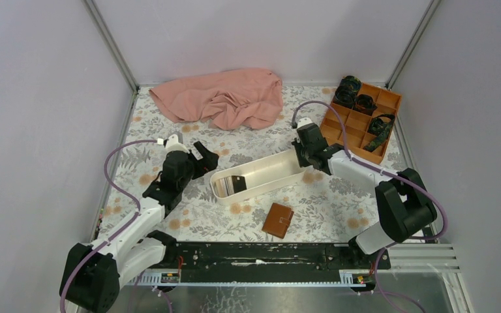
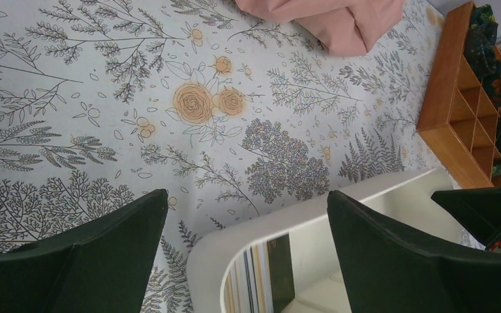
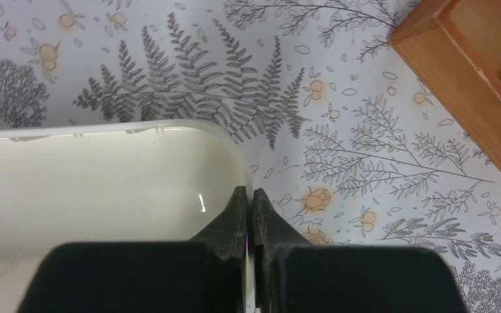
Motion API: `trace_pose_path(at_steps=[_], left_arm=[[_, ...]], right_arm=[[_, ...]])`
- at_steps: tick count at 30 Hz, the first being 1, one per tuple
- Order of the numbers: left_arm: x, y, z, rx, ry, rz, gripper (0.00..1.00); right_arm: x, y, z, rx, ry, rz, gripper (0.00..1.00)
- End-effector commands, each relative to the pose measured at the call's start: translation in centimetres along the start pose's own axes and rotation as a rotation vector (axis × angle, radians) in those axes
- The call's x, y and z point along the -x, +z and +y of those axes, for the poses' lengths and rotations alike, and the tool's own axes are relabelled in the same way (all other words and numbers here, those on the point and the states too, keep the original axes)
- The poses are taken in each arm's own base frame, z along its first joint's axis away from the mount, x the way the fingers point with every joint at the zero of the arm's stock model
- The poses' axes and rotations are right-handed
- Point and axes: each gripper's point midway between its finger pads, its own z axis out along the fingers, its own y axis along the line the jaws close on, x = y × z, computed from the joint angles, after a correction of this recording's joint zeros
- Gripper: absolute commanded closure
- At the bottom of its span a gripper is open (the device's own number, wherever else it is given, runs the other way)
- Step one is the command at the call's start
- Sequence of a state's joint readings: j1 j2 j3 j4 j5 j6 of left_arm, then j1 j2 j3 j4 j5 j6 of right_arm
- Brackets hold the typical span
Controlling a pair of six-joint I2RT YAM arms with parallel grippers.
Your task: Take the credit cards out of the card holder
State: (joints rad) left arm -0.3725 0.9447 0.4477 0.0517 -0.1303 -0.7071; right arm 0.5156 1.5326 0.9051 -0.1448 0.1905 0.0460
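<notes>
Right up close, the right gripper (image 3: 248, 202) has its two dark fingers (image 3: 233, 218) pressed almost together. They seem to be pinching the thin end wall of the white tray (image 3: 104, 127), one finger inside it and one outside. At the tray's other end the left gripper (image 2: 246, 194) stands wide and holds nothing, with one finger over the flowered table (image 2: 72, 98) and the other over the tray's hollow.

Just below that open hand, the credit cards (image 2: 251, 290) sit inside the tray at its rounded end. I can see striped pale ones and a dark one beside them. They look thin, stiff, light and slick, so I'd guess a flat pinch across an exposed edge would serve better than prying at a face.

The card holder (image 1: 278, 220) lies folded shut on the table, near the front rail and well apart from both hands. Whether it has anything left in it I cannot tell. It looks like soft, light leather that would slide under a push, so it likely wants one hand pinning a flap. An orange box (image 1: 365, 117) and a pink cloth (image 1: 222, 98) sit at the back.
</notes>
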Motion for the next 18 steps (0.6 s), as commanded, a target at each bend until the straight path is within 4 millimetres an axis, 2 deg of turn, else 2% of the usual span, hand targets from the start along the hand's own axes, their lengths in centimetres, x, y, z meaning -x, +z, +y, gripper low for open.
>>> trace_pose_path(at_steps=[1, 7, 11, 12, 15, 18], left_arm=[[1.3, -0.1, -1.5, -0.041, 0.008, -0.024, 0.0], [1.1, -0.1, -1.2, -0.032, 0.009, -0.02, 0.0], [1.0, 0.0, -1.0, -0.023, 0.01, -0.018, 0.0], [1.0, -0.1, -1.0, -0.025, 0.01, -0.018, 0.0], [0.9, -0.1, -1.0, -0.025, 0.01, -0.017, 0.0], [0.8, 0.0, -0.9, -0.023, 0.008, -0.015, 0.0]], right_arm=[[1.4, 0.5, -3.1, -0.138, 0.11, -0.013, 1.0], [3.1, 0.9, -4.1, -0.206, 0.194, -0.037, 1.0], [4.0, 1.3, -3.5, -0.18, 0.23, -0.044, 1.0], [4.3, 1.2, -3.3, -0.168, 0.234, -0.052, 0.96], [5.2, 0.6, -2.7, -0.126, 0.246, -0.091, 0.63], [6.1, -0.6, -2.3, -0.086, 0.246, -0.115, 0.46]])
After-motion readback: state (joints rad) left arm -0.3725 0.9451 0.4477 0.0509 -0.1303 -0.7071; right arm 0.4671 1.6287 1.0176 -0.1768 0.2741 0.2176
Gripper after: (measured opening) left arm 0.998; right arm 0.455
